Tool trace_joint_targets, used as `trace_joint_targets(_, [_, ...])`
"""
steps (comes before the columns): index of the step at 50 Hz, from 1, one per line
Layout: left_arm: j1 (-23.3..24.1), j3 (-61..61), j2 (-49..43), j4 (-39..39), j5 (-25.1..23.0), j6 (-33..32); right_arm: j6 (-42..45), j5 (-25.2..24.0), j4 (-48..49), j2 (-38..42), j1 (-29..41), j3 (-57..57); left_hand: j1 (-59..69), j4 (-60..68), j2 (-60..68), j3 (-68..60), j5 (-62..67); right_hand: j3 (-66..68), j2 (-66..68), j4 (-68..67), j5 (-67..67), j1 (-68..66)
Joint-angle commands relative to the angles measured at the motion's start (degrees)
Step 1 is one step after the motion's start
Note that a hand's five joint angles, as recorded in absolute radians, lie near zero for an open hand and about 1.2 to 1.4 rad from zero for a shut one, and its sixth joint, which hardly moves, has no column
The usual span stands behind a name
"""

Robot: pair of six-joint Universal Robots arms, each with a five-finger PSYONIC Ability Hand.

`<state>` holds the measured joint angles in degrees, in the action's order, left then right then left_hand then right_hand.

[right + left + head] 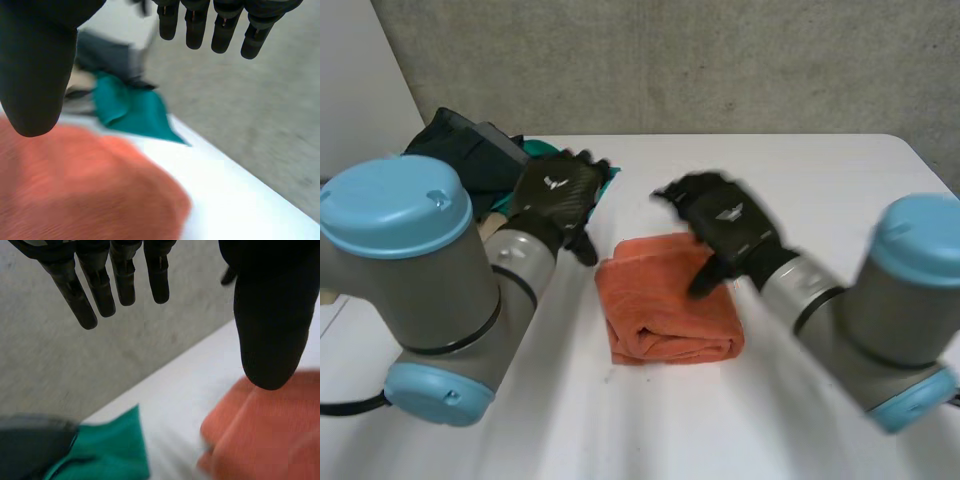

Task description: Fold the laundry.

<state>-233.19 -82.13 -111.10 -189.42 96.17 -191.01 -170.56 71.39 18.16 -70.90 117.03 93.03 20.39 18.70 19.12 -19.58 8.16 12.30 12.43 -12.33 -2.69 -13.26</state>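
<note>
A folded orange towel (668,300) lies in the middle of the white table (820,180). My left hand (558,195) hovers to its left and a little behind it, fingers (107,285) straight and apart from the thumb (272,325), holding nothing. My right hand (725,225) hangs over the towel's far right corner, its thumb pointing down toward the cloth, fingers (220,25) spread and empty. In the wrist views the orange towel (270,435) (80,185) lies below each thumb.
A pile of unfolded laundry sits at the table's far left: dark garments (470,150) and a teal cloth (605,180) (107,447) (132,110). A grey wall (670,60) stands behind the table.
</note>
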Motion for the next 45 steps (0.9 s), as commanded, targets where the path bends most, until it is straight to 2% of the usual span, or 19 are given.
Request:
trace_joint_targets(1, [3.79,8.03,-7.01,-0.51,-4.50,6.96,-10.41,-0.37,-7.33,-4.60,-7.86,0.23,-0.93,0.76,0.34,0.11,1.31,-2.30,-2.43,2.33,2.69,3.26])
trace_joint_targets(3, [5.64,11.02,-11.06,0.98,-4.59,7.67,-9.80,-0.63,-9.28,-3.63,-8.57,-0.47,-0.76,0.93,0.51,-0.06,1.48,-2.30,-2.43,2.33,2.69,3.26])
trace_joint_targets(7, [6.26,13.66,-15.98,6.51,-3.28,7.76,-6.55,-1.51,-14.20,1.90,-8.40,-4.07,-0.93,0.76,0.35,0.11,1.31,-2.30,-2.43,2.33,2.69,3.26])
trace_joint_targets(13, [6.17,13.41,-18.10,11.52,3.66,6.97,-0.31,-6.52,-21.67,11.74,-8.31,-10.84,-4.61,-2.93,-3.34,3.80,-2.38,-2.30,-2.43,2.33,2.69,3.26])
trace_joint_targets(17, [6.17,11.04,-18.54,13.81,5.78,3.82,0.66,-7.66,-22.73,16.23,-8.05,-13.57,-6.30,-4.61,-5.03,5.49,-4.07,-2.30,-2.43,2.33,2.69,3.26])
trace_joint_targets(22, [6.17,9.36,-19.33,14.26,6.31,-0.94,1.63,-6.61,-22.65,20.10,-6.12,-15.07,-6.48,-4.79,-5.21,5.66,-4.24,-2.30,-2.43,2.33,2.69,3.26])
trace_joint_targets(26, [5.47,9.36,-18.80,14.17,6.57,-2.52,5.23,-3.10,-22.82,20.19,-5.50,-15.33,-6.48,-4.79,-5.21,5.66,-4.24,0.64,0.50,-0.61,-0.25,0.32])
trace_joint_targets(31, [5.73,10.24,-17.05,13.91,6.22,-2.88,6.82,2.43,-21.77,14.68,-6.29,-13.93,-6.31,-4.62,-5.04,5.49,-4.07,2.16,2.02,-2.13,-1.76,-1.20])
trace_joint_targets(34, [5.73,10.41,-12.05,13.47,5.61,-3.14,6.64,3.84,-20.37,11.41,-6.29,-12.09,-6.98,-5.29,-5.71,6.17,-4.75,1.99,1.86,-1.96,-1.60,-1.03])
trace_joint_targets(37, [5.56,10.24,-8.18,12.15,1.75,-3.58,5.77,4.99,-17.91,7.37,-6.99,-8.05,-7.49,-5.80,-6.22,6.67,-5.25,1.99,1.86,-1.96,-1.60,-1.03])
trace_joint_targets(42, [4.86,10.24,-5.10,11.09,-8.88,-3.49,0.95,5.08,-17.20,3.32,-10.15,-1.90,-7.32,-5.63,-6.05,6.50,-5.08,1.49,1.35,-1.46,-1.09,-0.53])
trace_joint_targets(43, [4.16,10.15,-3.96,11.09,-12.99,-3.32,0.15,4.91,-17.20,3.32,-10.25,-1.19,-7.32,-5.63,-6.05,6.50,-5.08,1.49,1.35,-1.46,-1.09,-0.53])
trace_joint_targets(45, [3.54,9.97,-2.73,11.27,-17.14,-3.14,-1.52,4.55,-17.20,3.32,-10.25,0.57,-7.32,-5.63,-6.05,6.50,-5.08,1.49,1.35,-1.46,-1.09,-0.53])
